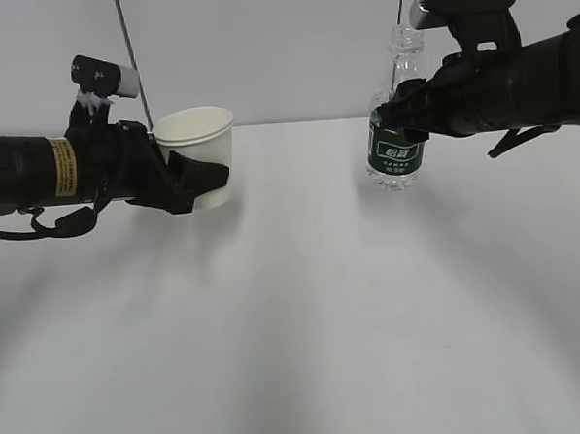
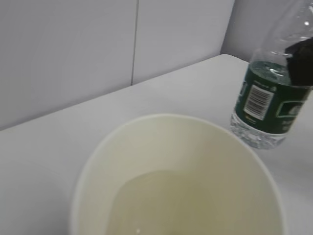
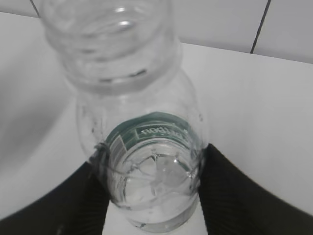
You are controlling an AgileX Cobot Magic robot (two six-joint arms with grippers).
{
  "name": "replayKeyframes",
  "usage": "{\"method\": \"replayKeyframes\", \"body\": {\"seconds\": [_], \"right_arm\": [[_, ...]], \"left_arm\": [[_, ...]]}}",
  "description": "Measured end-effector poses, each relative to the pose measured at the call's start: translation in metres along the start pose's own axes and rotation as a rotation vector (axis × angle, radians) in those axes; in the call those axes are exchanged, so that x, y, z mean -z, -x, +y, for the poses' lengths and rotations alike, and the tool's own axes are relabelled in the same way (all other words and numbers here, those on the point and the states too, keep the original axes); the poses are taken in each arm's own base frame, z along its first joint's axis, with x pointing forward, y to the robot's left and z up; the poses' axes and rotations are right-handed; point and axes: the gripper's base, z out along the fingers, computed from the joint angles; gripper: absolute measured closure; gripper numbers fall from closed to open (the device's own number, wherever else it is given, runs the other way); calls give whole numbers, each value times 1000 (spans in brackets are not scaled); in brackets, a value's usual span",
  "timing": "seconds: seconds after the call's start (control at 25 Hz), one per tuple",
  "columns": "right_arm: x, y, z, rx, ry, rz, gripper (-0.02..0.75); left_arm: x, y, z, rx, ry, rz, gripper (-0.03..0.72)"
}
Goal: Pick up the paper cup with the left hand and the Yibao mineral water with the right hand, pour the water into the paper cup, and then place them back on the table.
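The cream-white paper cup [image 1: 200, 139] is upright, with my left gripper [image 1: 202, 178] shut on its lower wall. In the left wrist view the paper cup [image 2: 176, 171] fills the lower frame, hides the fingers and has pale water at its bottom. The Yibao mineral water [image 1: 396, 153] is upright and capless, with my right gripper [image 1: 400, 122] shut on it across the upper part of the green label. From the right wrist, black fingers [image 3: 244, 196] press both sides of the bottle [image 3: 146, 147], which looks nearly empty. Cup and bottle are about a hand's width apart and seem slightly above the table [image 1: 304, 304].
A white panelled wall [image 1: 291, 52] rises behind the table's far edge. Two thin seams run down it. Nothing else lies on the white tabletop in view.
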Motion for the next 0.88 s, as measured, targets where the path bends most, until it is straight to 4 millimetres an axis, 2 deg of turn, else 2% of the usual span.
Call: {"method": "replayKeyframes", "body": {"seconds": [0.2, 0.44, 0.88], "right_arm": [[0, 0, 2, 2, 17, -3, 314], [0, 6, 2, 3, 19, -20, 314], [1, 11, 3, 4, 25, -37, 314]], "left_arm": [[-2, -8, 9, -44, 17, 2, 322], [-17, -34, 14, -25, 9, 48, 322], [-33, -52, 24, -22, 67, -25, 322]]}}
